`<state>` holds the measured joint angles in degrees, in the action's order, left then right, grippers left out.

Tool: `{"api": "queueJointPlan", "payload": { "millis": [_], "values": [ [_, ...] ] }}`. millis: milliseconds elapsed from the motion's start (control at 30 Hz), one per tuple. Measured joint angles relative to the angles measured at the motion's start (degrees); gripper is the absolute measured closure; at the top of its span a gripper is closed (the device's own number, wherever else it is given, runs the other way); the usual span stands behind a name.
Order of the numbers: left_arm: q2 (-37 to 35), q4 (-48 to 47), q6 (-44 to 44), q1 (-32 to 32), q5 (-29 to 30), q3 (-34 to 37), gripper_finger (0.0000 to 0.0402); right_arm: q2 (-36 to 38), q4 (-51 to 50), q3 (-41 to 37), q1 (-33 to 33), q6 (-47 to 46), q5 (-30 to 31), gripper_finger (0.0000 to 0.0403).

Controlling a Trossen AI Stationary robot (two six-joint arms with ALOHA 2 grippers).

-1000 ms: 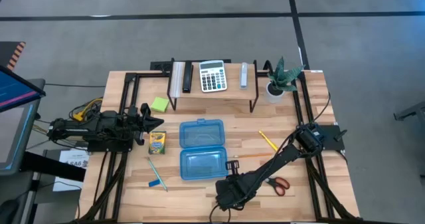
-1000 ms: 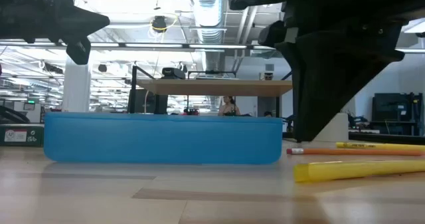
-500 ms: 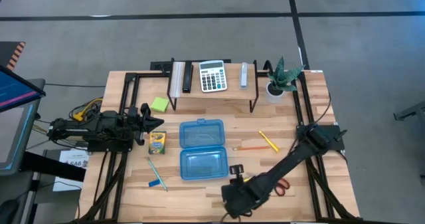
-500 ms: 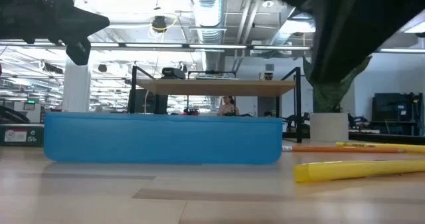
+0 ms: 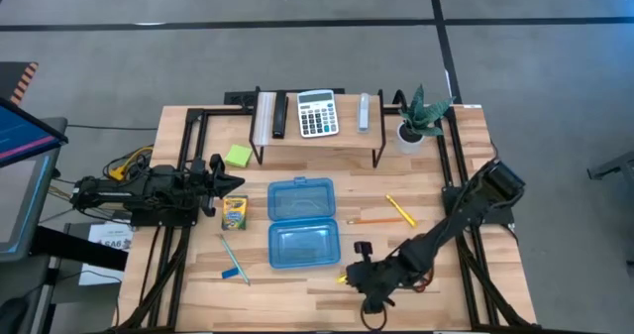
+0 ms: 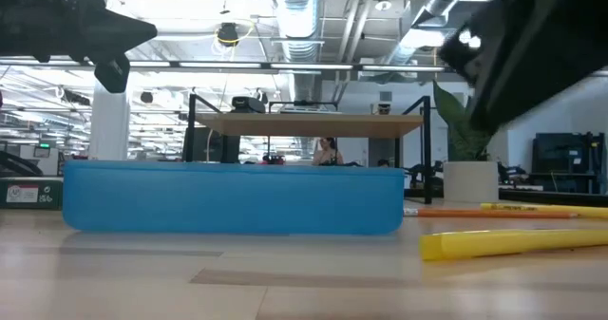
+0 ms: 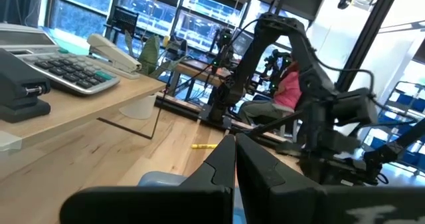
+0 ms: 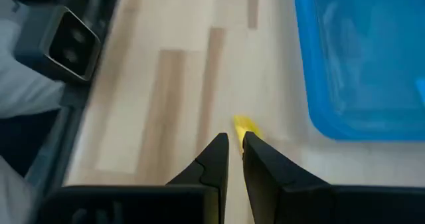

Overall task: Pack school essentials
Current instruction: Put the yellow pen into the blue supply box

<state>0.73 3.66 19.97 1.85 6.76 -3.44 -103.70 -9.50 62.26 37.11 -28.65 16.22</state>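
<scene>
The wooden worktop (image 5: 416, 170) carries an open blue case (image 5: 303, 223) at its middle, under a ceiling of pipes and strip lights. The right gripper (image 8: 235, 146) hangs near the front edge beside the case, jaws narrowly apart; a yellow pencil (image 8: 244, 125) lies just past their tips, apparently untouched. The left gripper (image 7: 235, 159) waits at the left, jaws together

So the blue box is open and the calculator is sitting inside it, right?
Not quite. The blue box is open, but the calculator isn't inside it. It sits up on the little wooden shelf at the back of the table, beside the potted plant. The high view shows this.
</scene>
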Motion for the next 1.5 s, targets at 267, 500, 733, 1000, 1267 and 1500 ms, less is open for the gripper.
{"api": "queueJointPlan", "payload": {
  "millis": [267,500,733,1000,1267,1500],
  "values": [
    [0.0,-0.1,0.0,0.0,0.1,0.0,0.0401,-3.6,3.8,-0.8,-1.2,1.4,-3.5,0.0334],
    [0.0,-0.1,0.0,0.0,0.1,0.0,0.0401,-3.5,5.4,-0.8,-2.2,4.1,-3.8,0.0309],
    [0.0,-0.1,0.0,0.0,0.1,0.0,0.0401,-6.0,6.0,-0.9,-3.6,4.2,-4.5,0.0207],
    [0.0,-0.2,-0.4,0.0,0.1,0.0,0.0401,-10.5,8.6,-0.5,-3.8,3.9,-5.2,0.0175],
    [0.0,-0.3,-0.4,0.0,0.1,0.0,0.0401,-11.3,3.8,-0.4,-4.3,3.6,-4.9,0.0257],
    [0.0,-0.3,-0.4,0.0,0.1,0.0,0.0401,-11.0,2.8,-0.5,-4.7,3.9,-4.8,0.0339]
  ]
}}
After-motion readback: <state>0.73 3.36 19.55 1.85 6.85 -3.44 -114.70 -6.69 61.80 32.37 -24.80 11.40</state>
